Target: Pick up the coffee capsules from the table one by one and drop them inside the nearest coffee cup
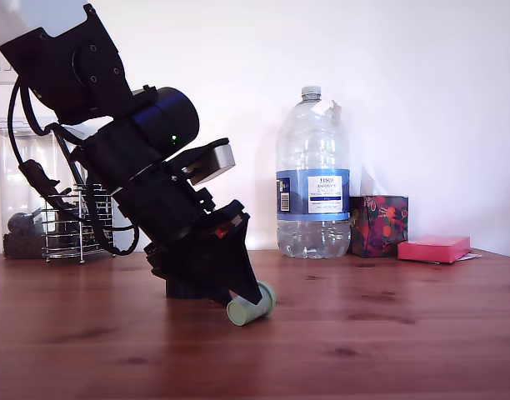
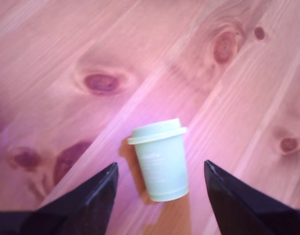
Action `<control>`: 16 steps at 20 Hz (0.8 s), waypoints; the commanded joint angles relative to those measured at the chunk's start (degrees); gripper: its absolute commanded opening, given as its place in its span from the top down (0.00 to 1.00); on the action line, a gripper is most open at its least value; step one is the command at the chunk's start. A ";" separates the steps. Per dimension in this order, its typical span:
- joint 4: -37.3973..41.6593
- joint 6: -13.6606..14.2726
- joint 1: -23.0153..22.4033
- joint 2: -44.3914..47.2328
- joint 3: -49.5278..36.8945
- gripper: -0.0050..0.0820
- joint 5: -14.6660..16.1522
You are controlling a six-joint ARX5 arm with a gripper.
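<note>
We see a pale mint-green capsule, tapered with a rimmed lid, lying on its side on the wooden table, near the middle of the exterior view. Our gripper is spread wide around it, each finger clear of its sides.

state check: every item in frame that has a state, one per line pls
gripper: open, fingers either side of the capsule, not touching it
mint-green capsule: lying on its side on the table, lid on, not gripped
water bottle: upright, capped, nearly empty
wire holder: upright at the back
glass jar: upright, dark contents at the bottom
pink block: flat on the table
</note>
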 commanded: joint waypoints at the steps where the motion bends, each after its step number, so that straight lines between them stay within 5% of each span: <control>1: 1.51 -0.33 -0.44 2.91 -0.59 0.37 0.11; 8: 2.89 -1.25 -0.92 3.87 -0.59 0.42 -2.40; 16: 2.10 -1.11 -1.05 3.87 -0.57 0.70 -3.34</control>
